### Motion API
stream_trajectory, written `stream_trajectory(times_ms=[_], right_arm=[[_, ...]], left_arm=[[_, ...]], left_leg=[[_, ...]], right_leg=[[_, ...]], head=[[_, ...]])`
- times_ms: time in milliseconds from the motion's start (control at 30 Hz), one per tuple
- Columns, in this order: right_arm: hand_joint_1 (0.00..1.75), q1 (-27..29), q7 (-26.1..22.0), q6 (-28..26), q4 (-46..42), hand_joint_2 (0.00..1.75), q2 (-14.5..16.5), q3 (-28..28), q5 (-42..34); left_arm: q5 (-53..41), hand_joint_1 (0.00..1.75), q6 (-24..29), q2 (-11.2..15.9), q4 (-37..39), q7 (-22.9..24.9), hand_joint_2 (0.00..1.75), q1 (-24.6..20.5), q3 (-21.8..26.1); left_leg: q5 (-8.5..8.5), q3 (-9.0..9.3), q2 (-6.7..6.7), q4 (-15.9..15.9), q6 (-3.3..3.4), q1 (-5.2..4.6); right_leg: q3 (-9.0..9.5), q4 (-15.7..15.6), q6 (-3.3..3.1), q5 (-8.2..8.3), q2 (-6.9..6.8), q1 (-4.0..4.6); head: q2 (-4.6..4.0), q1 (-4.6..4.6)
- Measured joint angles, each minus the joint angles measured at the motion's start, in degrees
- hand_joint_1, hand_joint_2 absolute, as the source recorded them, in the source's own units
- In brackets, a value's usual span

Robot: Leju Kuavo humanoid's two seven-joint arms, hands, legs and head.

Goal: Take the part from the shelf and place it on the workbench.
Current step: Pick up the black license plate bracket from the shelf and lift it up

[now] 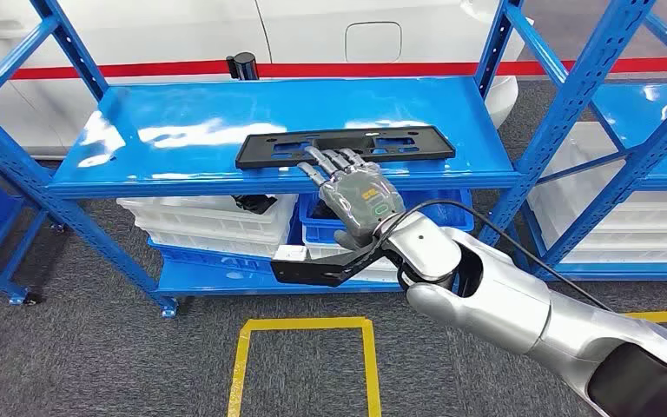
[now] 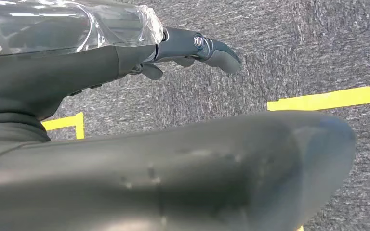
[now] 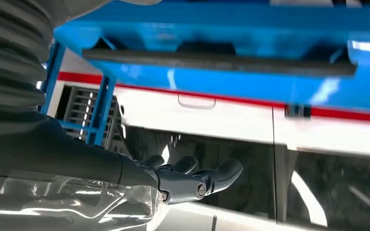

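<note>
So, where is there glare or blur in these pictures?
Head view: white ceiling-light glare on the glossy blue metal shelf beside the flat black plastic part, which stays sharp. Left wrist view: a dark, blurred body part fills the foreground; the grey carpet is clear. Right wrist view: the right hand is dim, and the shelf looks soft.

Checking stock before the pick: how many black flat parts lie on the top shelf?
1. The black flat part lies near the front edge of the blue top shelf, with the right hand reaching its fingers over it. None seem hidden.
</note>
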Motion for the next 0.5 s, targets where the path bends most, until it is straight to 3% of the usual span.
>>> stream_trajectory(times_ms=[167, 500], right_arm=[[0.00, -0.44, 2.02, 0.10, 3.28, 1.75, 1.18, 1.34, 0.28], [0.00, -1.33, 10.00, -6.23, 10.92, 1.75, 3.03, 2.61, 7.76]], left_arm=[[0.25, 0.00, 0.00, -0.09, 0.00, 0.19, 0.00, -0.03, 0.00], [0.86, 0.00, -0.53, -0.42, 0.00, 0.34, 0.00, 0.02, -0.11]], left_leg=[[0.00, 0.00, 0.00, 0.00, 0.00, 0.00], [0.01, 0.01, 0.01, 0.02, 0.01, 0.00]], right_leg=[[0.00, 0.00, 0.00, 0.00, 0.00, 0.00], [-0.01, 0.00, 0.00, 0.01, 0.01, 0.00]], head=[[0.01, 0.00], [0.01, 0.00]])
